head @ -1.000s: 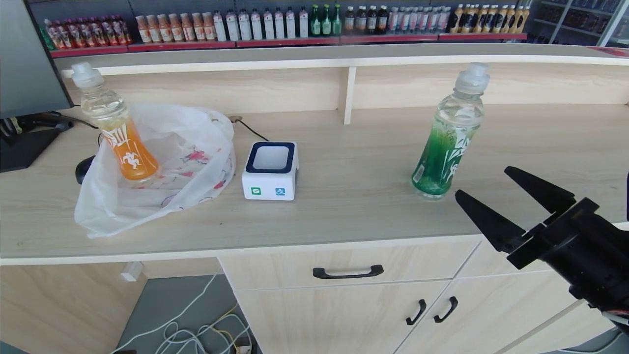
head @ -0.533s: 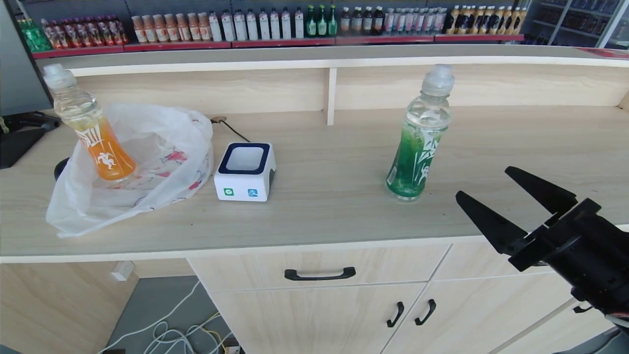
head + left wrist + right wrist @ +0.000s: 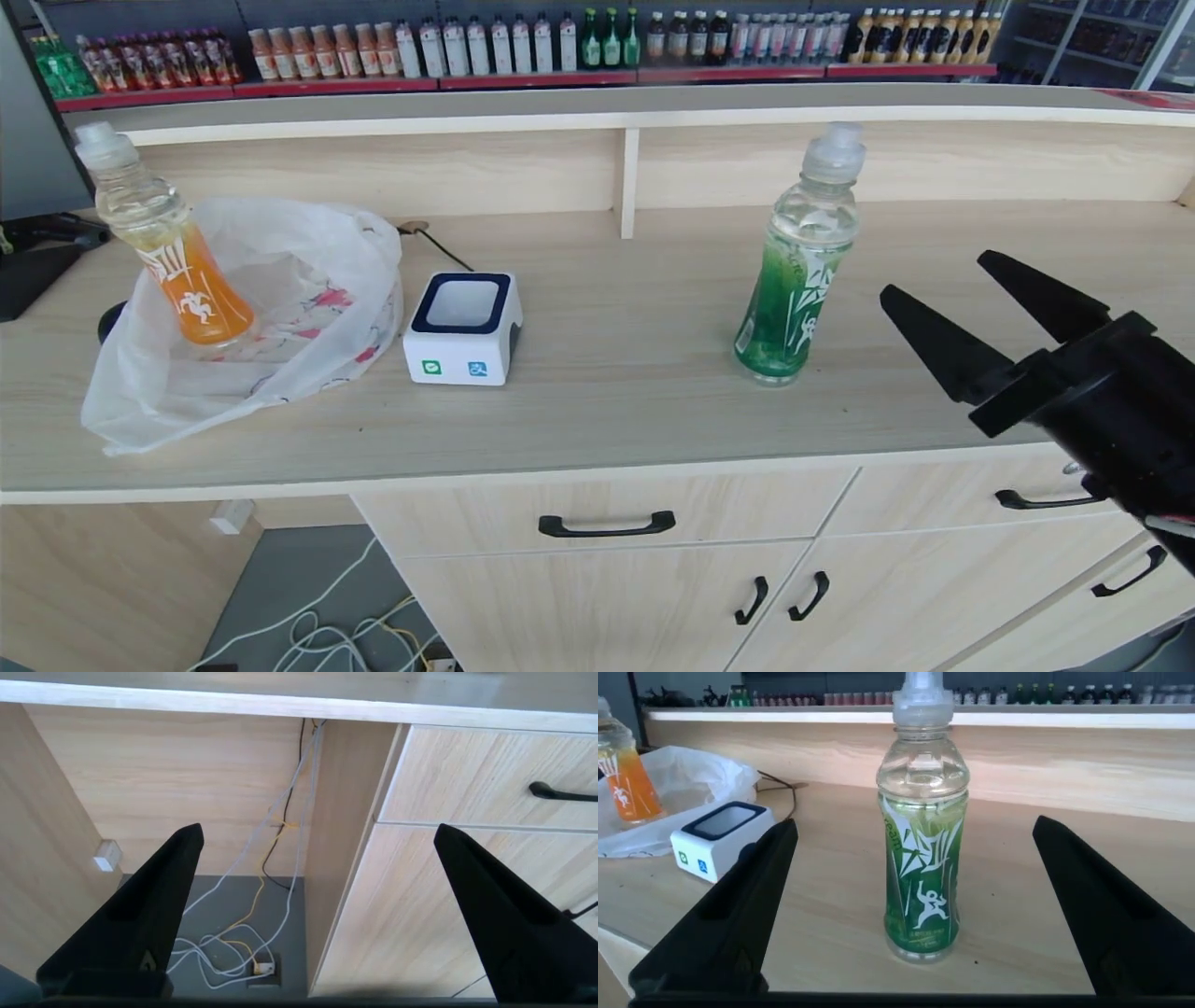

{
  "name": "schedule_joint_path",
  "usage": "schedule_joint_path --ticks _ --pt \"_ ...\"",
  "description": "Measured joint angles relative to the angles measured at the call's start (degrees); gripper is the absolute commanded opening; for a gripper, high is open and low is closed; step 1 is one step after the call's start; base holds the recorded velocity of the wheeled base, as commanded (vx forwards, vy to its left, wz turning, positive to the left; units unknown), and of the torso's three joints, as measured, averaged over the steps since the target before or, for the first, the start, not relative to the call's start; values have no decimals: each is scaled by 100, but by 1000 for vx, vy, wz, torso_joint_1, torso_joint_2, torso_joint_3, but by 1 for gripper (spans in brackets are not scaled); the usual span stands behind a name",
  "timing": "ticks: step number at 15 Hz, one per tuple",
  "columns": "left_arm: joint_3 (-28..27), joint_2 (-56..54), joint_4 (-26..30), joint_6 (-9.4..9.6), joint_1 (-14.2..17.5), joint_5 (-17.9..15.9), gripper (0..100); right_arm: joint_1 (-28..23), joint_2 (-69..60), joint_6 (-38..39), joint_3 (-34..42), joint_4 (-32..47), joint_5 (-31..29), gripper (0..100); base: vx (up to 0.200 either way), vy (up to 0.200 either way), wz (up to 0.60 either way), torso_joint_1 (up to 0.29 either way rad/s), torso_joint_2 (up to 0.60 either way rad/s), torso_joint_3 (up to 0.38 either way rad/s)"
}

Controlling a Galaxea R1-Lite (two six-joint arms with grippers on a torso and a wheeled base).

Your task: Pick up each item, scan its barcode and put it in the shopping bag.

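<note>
Right wrist view: the green bottle (image 3: 920, 887) stands upright just ahead of the right gripper (image 3: 935, 273), which is spread wide. Best to advance level, centre the bottle's waist between the jaws, then close gently.

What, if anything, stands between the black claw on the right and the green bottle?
Nothing visible does. The right gripper, open, faces the green bottle across bare wooden counter. The scanner and shopping bag sit on the bottle's other side.
</note>
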Motion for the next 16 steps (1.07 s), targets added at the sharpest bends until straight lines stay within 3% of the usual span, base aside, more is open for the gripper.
schedule_joint_path --ticks 6,16 --pt "0 0 4 0 5 0 100 -33 44 -73 -1219 1930 2 100 0 0 0 0 0 0" --pt "0 0 2 2 5 0 100 18 1163 -197 -2071 1960 -15 100 0 0 0 0 0 0"
